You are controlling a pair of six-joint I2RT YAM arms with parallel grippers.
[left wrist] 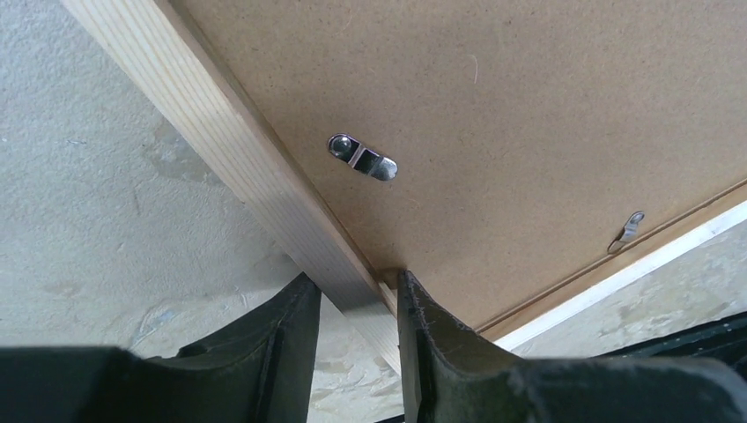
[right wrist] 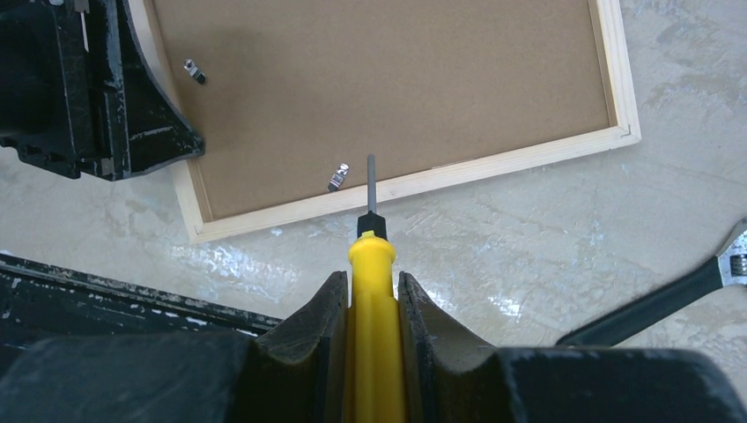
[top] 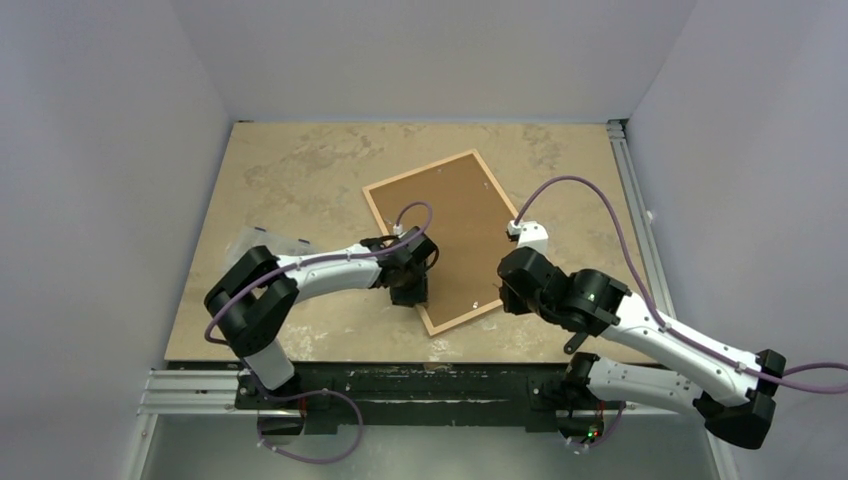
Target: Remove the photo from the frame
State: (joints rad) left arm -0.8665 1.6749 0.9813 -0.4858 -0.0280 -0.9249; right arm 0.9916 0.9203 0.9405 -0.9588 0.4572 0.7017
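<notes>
The frame (top: 418,171) lies back-up on the desk (top: 300,170), with its brown backing board (top: 455,225) showing and the photo hidden beneath. The left fingers (left wrist: 440,352) narrowly straddle its wooden rail near a corner; I cannot tell whether they clamp it. The right fingers (right wrist: 299,344) grip a yellow-handled screwdriver (right wrist: 374,291), its tip just beside a metal clip (right wrist: 338,176).

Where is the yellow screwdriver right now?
Right wrist view: the screwdriver is clamped in the right gripper, tip beside a metal clip on the frame.
</notes>
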